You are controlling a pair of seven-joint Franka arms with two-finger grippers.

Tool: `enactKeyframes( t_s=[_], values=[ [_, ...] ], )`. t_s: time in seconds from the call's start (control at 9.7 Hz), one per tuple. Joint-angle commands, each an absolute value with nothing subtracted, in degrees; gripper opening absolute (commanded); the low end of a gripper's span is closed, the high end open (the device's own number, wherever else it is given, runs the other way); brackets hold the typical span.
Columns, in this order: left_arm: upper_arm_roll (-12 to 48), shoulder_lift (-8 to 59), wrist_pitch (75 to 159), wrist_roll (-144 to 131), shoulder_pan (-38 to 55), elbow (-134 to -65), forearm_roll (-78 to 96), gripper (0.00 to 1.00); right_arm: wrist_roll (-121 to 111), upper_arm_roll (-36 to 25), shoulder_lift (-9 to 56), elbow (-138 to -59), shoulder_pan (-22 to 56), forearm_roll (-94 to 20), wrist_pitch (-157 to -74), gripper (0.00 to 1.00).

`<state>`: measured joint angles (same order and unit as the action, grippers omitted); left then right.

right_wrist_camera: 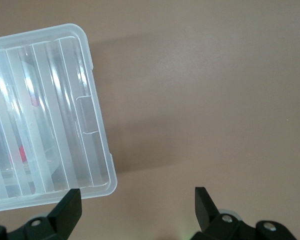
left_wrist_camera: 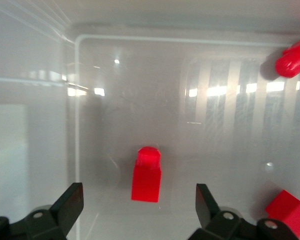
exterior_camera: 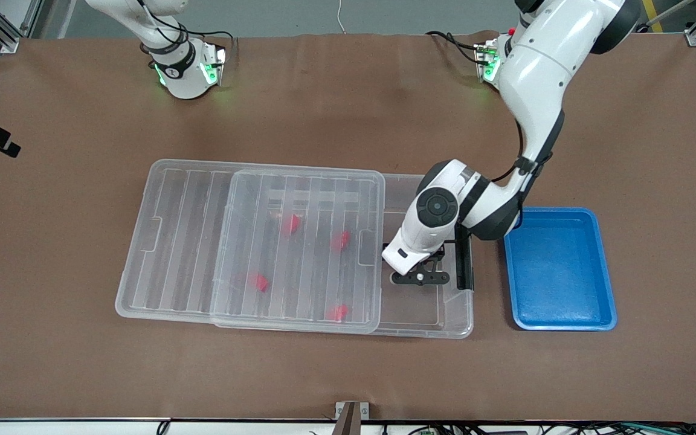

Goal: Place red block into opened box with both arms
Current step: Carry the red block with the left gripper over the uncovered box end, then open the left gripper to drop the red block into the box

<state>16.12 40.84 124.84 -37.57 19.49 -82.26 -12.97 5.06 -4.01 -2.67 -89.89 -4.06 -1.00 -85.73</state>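
Observation:
The red block stands on the floor of the clear box, in the uncovered part at the left arm's end. My left gripper hangs just above that spot, open. In the left wrist view the left gripper has one finger on each side of the block and touches nothing. In the front view the hand hides the block. My right gripper is open and holds nothing, up over bare table beside a corner of the ribbed lid. The right arm waits.
The clear lid lies slid toward the right arm's end and covers most of the box. Several other red pieces show under it. A black latch sits on the box's short end. A blue tray stands beside that end.

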Motion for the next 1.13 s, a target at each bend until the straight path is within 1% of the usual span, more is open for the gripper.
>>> enactKeyframes(
  t_s=[0.0,0.1,0.21,0.31,0.41,0.52,0.62,0.72,0.82,1.03],
  values=[
    [16.0,34.8,119.3,-35.4,17.8,-83.9,-14.1,1.00,4.4,-3.7,-3.7,-91.1,-4.9,-2.0,-85.9,1.00],
    [16.0,32.5,117.3,-33.5,16.5,-83.8,-14.1,1.00,4.0,-4.0,-3.4,-91.4,-4.8,-1.9,-85.6,1.00],
    [16.0,29.8,115.9,-32.8,15.0,-83.6,-13.9,1.00,1.0,-4.0,-1.9,-91.4,-4.9,-1.9,-86.4,0.98],
    [16.0,27.2,114.4,-31.5,13.5,-83.3,-13.6,1.00,-7.2,-4.1,1.8,-91.9,-5.1,-1.9,-88.0,0.67],
    [16.2,24.8,112.9,-28.4,10.8,-82.8,-13.3,1.00,-13.5,-4.1,4.8,-95.7,-5.1,-1.9,-94.9,0.31],
    [16.2,22.8,110.3,-26.0,9.1,-81.9,-12.7,1.00,-18.6,-4.1,7.7,-98.8,-5.1,-1.9,-102.5,0.11],
    [16.2,21.4,105.8,-25.7,7.7,-79.8,-11.0,1.00,-23.3,-4.1,10.8,-100.2,-5.1,-1.9,-108.5,0.01],
    [16.3,20.5,98.7,-25.7,5.9,-77.1,-9.1,1.00,-24.2,-4.0,13.8,-100.4,-4.9,-2.0,-112.2,0.00],
    [16.3,19.0,93.7,-25.5,5.1,-75.5,-8.2,1.00,-24.3,-3.8,15.9,-100.7,-4.5,-2.1,-114.0,0.00],
    [16.1,14.9,90.9,-25.1,3.3,-75.5,-8.1,1.00,-24.4,-3.5,16.6,-104.1,-3.3,-4.8,-119.1,0.00]
  ],
)
